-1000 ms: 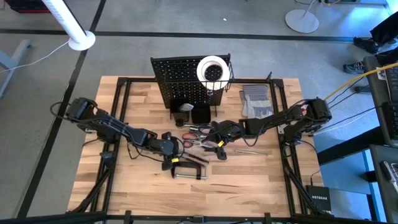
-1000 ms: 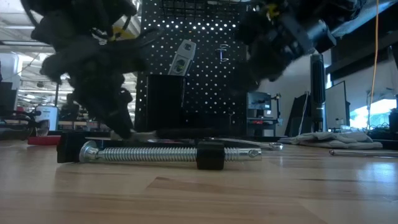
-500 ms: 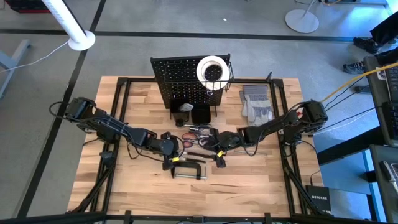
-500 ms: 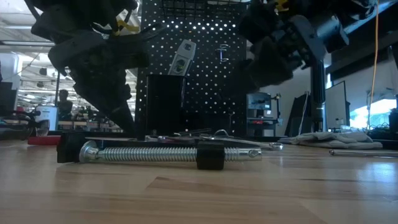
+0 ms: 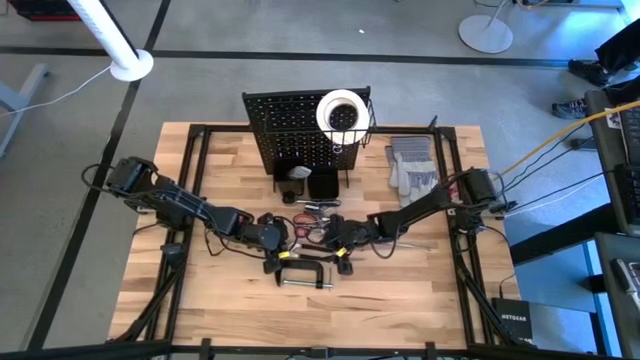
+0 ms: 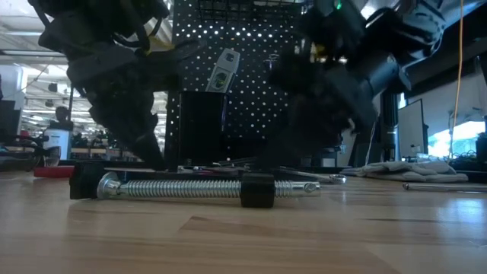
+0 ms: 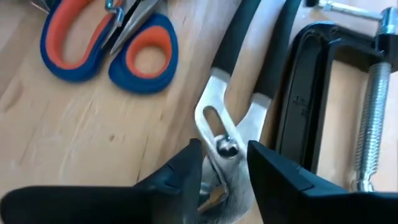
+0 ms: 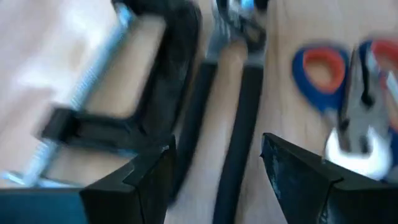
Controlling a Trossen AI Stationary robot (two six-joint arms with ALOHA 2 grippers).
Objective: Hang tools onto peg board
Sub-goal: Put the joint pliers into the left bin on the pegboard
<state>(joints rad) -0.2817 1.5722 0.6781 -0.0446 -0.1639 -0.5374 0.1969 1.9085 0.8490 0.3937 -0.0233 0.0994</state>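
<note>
The black-handled pliers (image 7: 239, 37) lie flat on the table, with the black C-clamp (image 5: 300, 272) just nearside of them and blue-and-orange-handled tools (image 7: 106, 50) on their far side. My left gripper (image 7: 224, 177) is down at the pliers' silver head, shut on it. My right gripper (image 8: 221, 180) is open and hovers over the pliers' two black handles (image 8: 233, 130), one finger on either side, not touching. The peg board (image 5: 300, 130) stands upright at the far middle. The white tape roll (image 5: 340, 110) sits at its basket side. My left gripper holds the pliers by the silver head near the pivot bolt (image 7: 219, 134), pinched between the two fingers (image 7: 186, 171). The fingers come from above, slanting from the table's left, along the tool. The pliers lie flat on the wood.
Grey work gloves (image 5: 410, 165) lie at the table's far right. A thin silver tool (image 5: 405, 243) lies right of the cluster. Two small black bins (image 5: 310, 182) sit at the peg board's foot. The C-clamp's screw (image 6: 190, 186) runs along the near side.
My right gripper has moved toward the table's left and near edge and come down, from beside the cluster of tools to above the pliers' handles, next to the C-clamp. The left gripper and the other tools have stayed put, but the pliers' handles have come down onto the table.
</note>
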